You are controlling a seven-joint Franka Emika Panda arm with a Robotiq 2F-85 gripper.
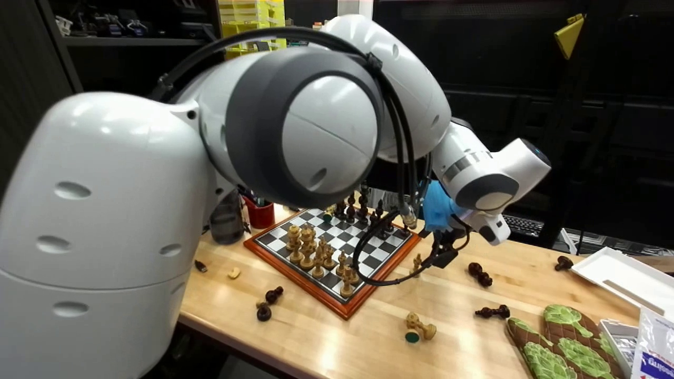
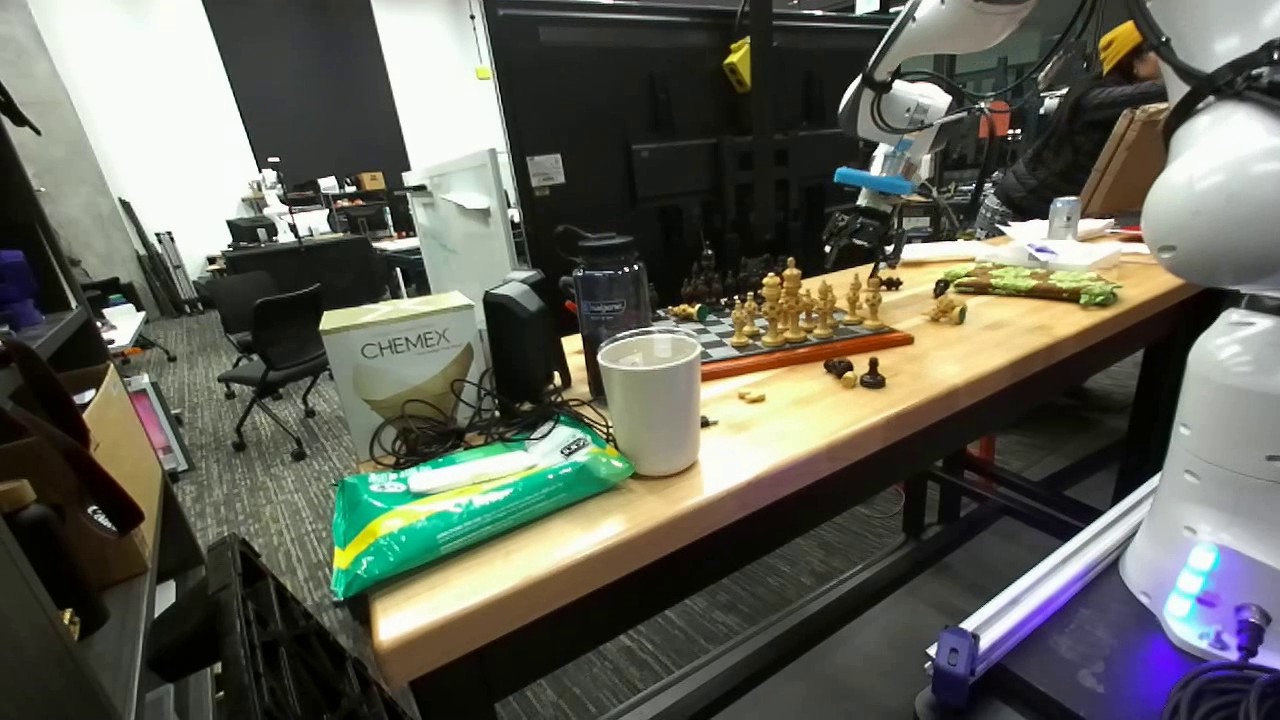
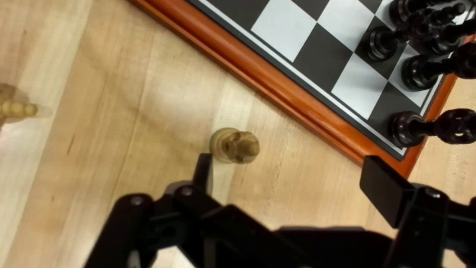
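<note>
My gripper (image 3: 288, 165) is open and empty, with its black fingers spread wide in the wrist view. It is above the wooden table, off one corner of the chessboard (image 3: 260, 70). A light wooden chess piece (image 3: 236, 146) stands upright on the table, nearest to the left fingertip in the wrist view; contact is not clear. It also shows in an exterior view (image 1: 417, 263), beside the board. Dark pieces (image 3: 409, 128) stand near the board's corner. Light pieces (image 1: 307, 247) stand on the board's other side. The gripper also shows in an exterior view (image 2: 862, 245).
Two light pieces (image 1: 419, 326) and several dark pieces (image 1: 480, 273) lie on the table. An oven mitt (image 1: 579, 342) and a white tray (image 1: 626, 279) lie at one end. A red cup (image 1: 259, 213), a dark bottle (image 2: 608, 300), a white mug (image 2: 652, 400) and a green packet (image 2: 470, 505) are at the other.
</note>
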